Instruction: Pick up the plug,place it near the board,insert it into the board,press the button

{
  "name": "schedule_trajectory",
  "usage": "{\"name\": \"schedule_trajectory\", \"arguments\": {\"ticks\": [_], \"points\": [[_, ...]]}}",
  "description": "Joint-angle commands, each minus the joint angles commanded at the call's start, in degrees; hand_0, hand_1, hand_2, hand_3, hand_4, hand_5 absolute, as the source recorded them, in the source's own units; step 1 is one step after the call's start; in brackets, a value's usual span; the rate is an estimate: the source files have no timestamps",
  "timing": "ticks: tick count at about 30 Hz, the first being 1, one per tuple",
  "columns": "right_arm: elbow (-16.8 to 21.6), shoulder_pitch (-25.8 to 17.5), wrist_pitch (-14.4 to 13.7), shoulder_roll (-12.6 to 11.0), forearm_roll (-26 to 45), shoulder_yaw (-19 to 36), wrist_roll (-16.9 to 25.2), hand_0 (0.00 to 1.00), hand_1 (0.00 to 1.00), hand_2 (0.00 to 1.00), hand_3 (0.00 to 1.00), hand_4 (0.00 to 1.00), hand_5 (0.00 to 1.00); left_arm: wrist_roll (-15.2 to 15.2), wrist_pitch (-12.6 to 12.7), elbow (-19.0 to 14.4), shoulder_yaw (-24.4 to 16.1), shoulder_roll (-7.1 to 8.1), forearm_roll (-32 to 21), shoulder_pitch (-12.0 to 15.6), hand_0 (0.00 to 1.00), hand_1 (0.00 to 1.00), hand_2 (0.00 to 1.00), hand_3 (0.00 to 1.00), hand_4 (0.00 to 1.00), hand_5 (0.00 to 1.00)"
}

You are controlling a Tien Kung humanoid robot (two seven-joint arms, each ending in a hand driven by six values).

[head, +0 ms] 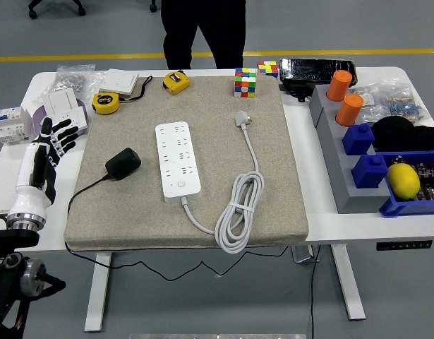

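A black plug adapter lies on the beige mat, left of the white power strip; its thin black cord trails off the mat's front left. The strip's button sits near its front end. The strip's own white cable coils at front right and ends in a white plug. My left hand hovers over the table's left edge, fingers spread and holding nothing, a hand's width left of the black plug. The right arm is out of view.
Two yellow tape measures, a white switch plate and small electrical parts lie at back left. Rubik's cubes stand at the mat's back. Grey and blue bins with orange cylinders and a lemon fill the right. A person's legs stand beyond the far edge.
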Motion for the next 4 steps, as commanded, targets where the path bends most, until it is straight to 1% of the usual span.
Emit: {"name": "schedule_trajectory", "arguments": {"ticks": [3, 4], "points": [[0.0, -0.1, 0.1, -0.1, 0.6, -1.1, 0.0, 0.832, 0.760, 0.757, 0.788, 0.998, 0.821, 0.0, 0.0, 0.0, 0.1, 0.05, 0.1, 0.0, 0.791, 0.781, 0.735, 0.749, 0.998, 0.998], [0.0, -0.2, 0.3, -0.3, 1.1, -2.3, 0.0, 0.832, 0.760, 0.757, 0.788, 0.998, 0.821, 0.0, 0.0, 0.0, 0.1, 0.03, 0.1, 0.0, 0.791, 0.781, 0.735, 0.749, 0.998, 0.998]]}}
